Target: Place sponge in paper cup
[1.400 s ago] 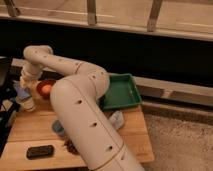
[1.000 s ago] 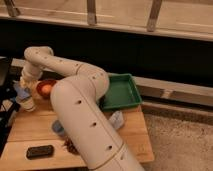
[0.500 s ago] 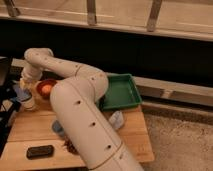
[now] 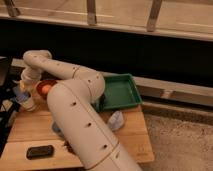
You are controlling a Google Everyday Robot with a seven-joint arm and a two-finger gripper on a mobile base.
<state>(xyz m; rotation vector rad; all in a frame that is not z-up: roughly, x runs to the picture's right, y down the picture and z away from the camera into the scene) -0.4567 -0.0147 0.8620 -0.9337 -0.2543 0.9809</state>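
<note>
1. You are hovering the gripper (image 4: pixel 22 86) at the far left of the table (image 4: pixel 30 131), just over the paper cup (image 4: pixel 28 104); it is nearly closed, but what it is holding, I cannot tell.
2. Something bluish, probably the sponge (image 4: pixel 22 96), is sitting at the cup's mouth.
3. You are likely reaching the drop-in step, which is calling for a straight descent and a release inside the rim.

No text, label, brand, number or sign can be read on the desk (image 4: pixel 35 129), the green tray (image 4: pixel 120 92) or the white arm (image 4: pixel 80 120). The end effector (image 4: pixel 22 91) is seen at the desk's left edge, just above the paper cup (image 4: pixel 28 103).
</note>
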